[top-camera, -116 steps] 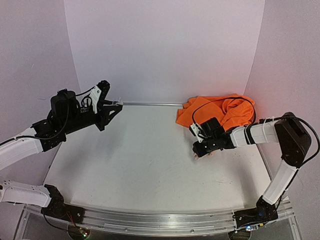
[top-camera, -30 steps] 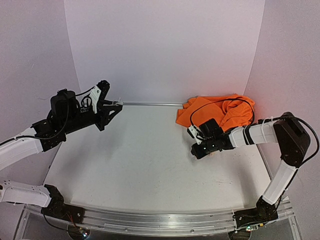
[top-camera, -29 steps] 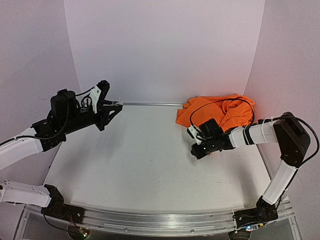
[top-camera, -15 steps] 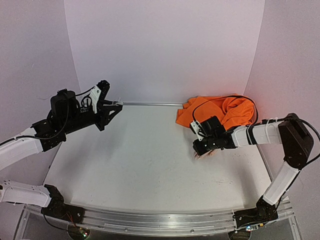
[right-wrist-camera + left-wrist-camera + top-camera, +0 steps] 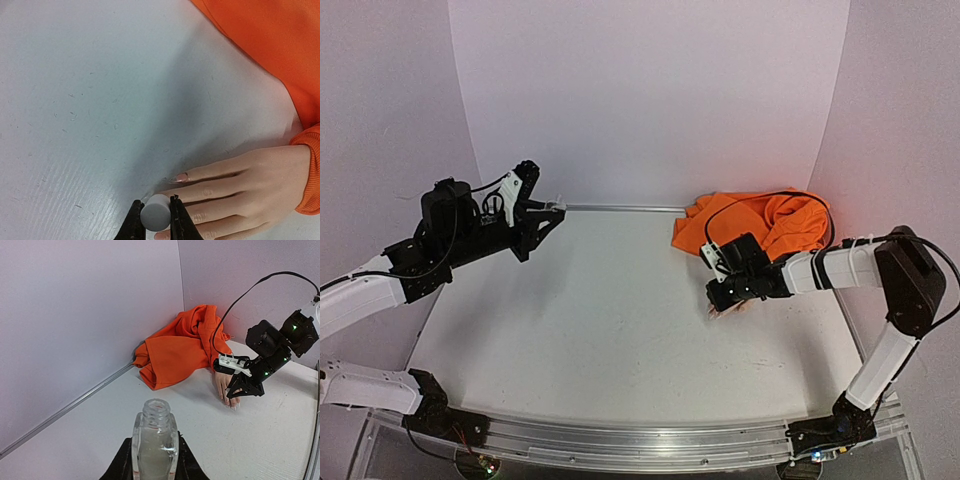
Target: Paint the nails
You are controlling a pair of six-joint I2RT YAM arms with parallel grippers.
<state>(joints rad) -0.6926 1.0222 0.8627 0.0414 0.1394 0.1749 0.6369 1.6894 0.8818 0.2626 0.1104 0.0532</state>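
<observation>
White tabletop (image 5: 600,320) and pale lilac walls framed the scene. Toward the far right corner lay the skin-coloured mannequin hand (image 5: 240,185), palm down, its wrist in a crumpled orange sleeve (image 5: 180,347). Its nails (image 5: 179,178) were long and pointed, a glossy pinkish tone close to the skin colour, with the tips resting on the table. The right gripper (image 5: 155,207) hung over the fingertips, clenched on a small grey cylinder (image 5: 155,215) just beside one finger. The left gripper (image 5: 155,460), well apart at the table's left, grasped an uncapped clear bottle (image 5: 155,432) held upright.
</observation>
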